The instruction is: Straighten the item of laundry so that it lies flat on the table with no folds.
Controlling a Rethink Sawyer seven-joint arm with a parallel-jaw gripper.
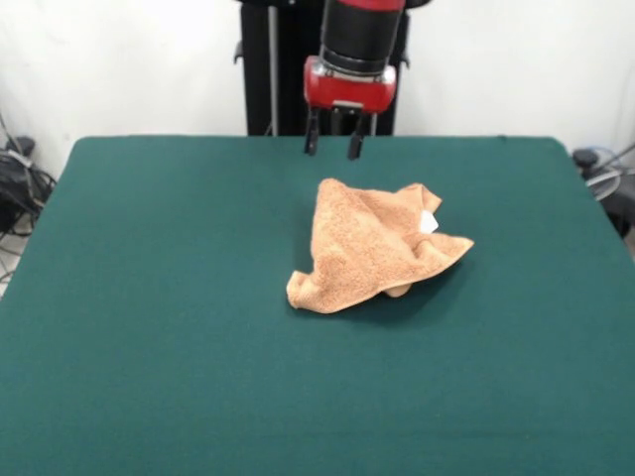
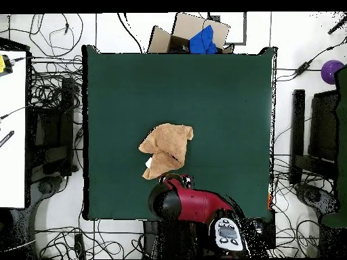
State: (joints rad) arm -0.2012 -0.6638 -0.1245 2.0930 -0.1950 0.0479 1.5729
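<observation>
The item of laundry (image 1: 369, 245), an orange-tan terry towel, lies crumpled and folded over itself near the middle of the dark green table (image 1: 149, 297). A small white tag (image 1: 429, 222) shows at its right side. My gripper (image 1: 332, 145) hangs above the table behind the towel, clear of it, fingers apart and empty. In the overhead view the towel (image 2: 167, 149) sits just above the red arm (image 2: 193, 203), whose head covers the gripper.
Cables and equipment lie on the floor around the table (image 2: 223, 88). A cardboard box (image 2: 190, 34) with blue cloth sits past the table's top edge in the overhead view. A white bench (image 2: 13, 128) stands at the left.
</observation>
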